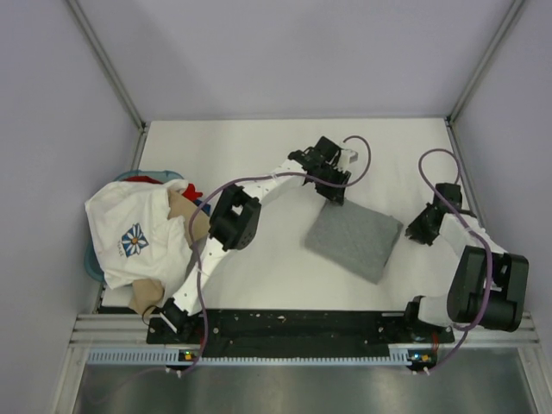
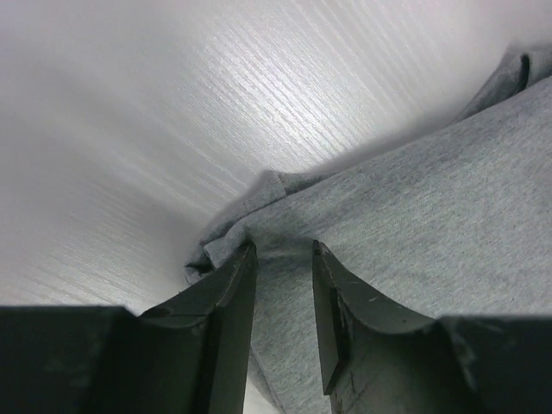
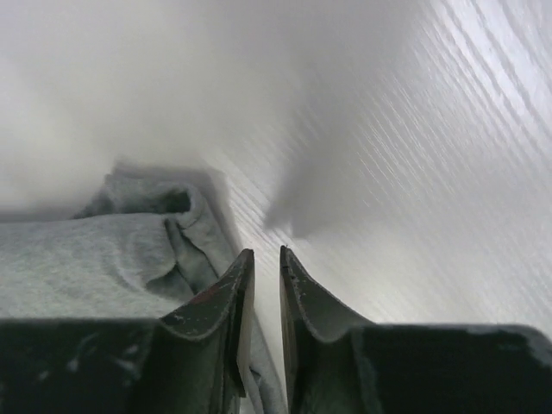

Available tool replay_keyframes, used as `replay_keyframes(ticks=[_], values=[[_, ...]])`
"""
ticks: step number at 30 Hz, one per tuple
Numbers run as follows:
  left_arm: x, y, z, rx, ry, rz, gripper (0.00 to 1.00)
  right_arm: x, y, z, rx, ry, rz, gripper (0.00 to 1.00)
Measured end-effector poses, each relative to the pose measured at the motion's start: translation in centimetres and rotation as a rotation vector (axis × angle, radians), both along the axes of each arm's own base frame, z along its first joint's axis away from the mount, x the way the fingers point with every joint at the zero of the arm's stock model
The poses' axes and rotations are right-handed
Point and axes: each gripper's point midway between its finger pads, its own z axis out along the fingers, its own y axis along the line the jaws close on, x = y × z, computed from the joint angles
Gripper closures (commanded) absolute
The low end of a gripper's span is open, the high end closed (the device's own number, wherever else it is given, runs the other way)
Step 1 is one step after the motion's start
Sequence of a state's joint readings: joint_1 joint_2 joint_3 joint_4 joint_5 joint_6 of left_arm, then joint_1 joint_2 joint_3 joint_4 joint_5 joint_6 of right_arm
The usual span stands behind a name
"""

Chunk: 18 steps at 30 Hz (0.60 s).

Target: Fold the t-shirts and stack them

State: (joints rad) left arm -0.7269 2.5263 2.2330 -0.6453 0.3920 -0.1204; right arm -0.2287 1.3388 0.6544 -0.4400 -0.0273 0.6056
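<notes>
There's the heather-grey t-shirt (image 1: 354, 240) mid-table, plain and finely flecked. Over at the side, a white t-shirt (image 1: 121, 216) shows a blue-and-white flower print (image 1: 134, 241), tan cloth (image 1: 184, 216) peeks out beside it, red cloth (image 1: 148, 181) flashes behind, a teal-blue rim (image 1: 90, 266) sits underneath. The table (image 1: 241, 155) is white with a fine streaked grain. Black on the left gripper (image 2: 283, 252), black on the right gripper (image 3: 267, 256), purple on the cables (image 1: 368, 155)

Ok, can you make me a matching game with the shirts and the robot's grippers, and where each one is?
1 grey shirt
2 flower shirt
3 left gripper
4 right gripper

a on top of the pile of shirts at the left
b at the grey shirt's far corner
c folded flat in the middle
d beside the grey shirt's right corner

Pairs: 1-c, 2-a, 3-b, 4-d
</notes>
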Motion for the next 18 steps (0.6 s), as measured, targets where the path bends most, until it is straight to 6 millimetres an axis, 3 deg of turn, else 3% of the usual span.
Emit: replay_keyframes(ticks=[3,6,7,12,16,18], values=[[0.1,0.1,0.3,0.001,-0.016,-0.009,0.53,1.4,-0.4,1.6,-0.025,-0.036,0.051,0.58],[0.3,0.2,1.2,0.009,-0.054,-0.027,0.51,2.3,-0.1,3.7,-0.031,-0.108,0.097,0.32],[0.5,0.4,1.8,0.012,-0.076,-0.037,0.51,2.3,0.1,4.3,-0.024,-0.127,0.109,0.30],[0.5,1.6,6.8,-0.005,-0.193,-0.078,0.50,1.8,2.0,4.8,0.039,-0.186,0.184,0.30],[-2.4,4.5,10.9,-0.013,-0.246,-0.110,0.48,1.3,3.5,3.2,0.117,-0.155,0.229,0.36],[-3.8,5.6,11.4,-0.011,-0.245,-0.121,0.48,1.7,3.8,2.6,0.142,-0.151,0.239,0.40]])
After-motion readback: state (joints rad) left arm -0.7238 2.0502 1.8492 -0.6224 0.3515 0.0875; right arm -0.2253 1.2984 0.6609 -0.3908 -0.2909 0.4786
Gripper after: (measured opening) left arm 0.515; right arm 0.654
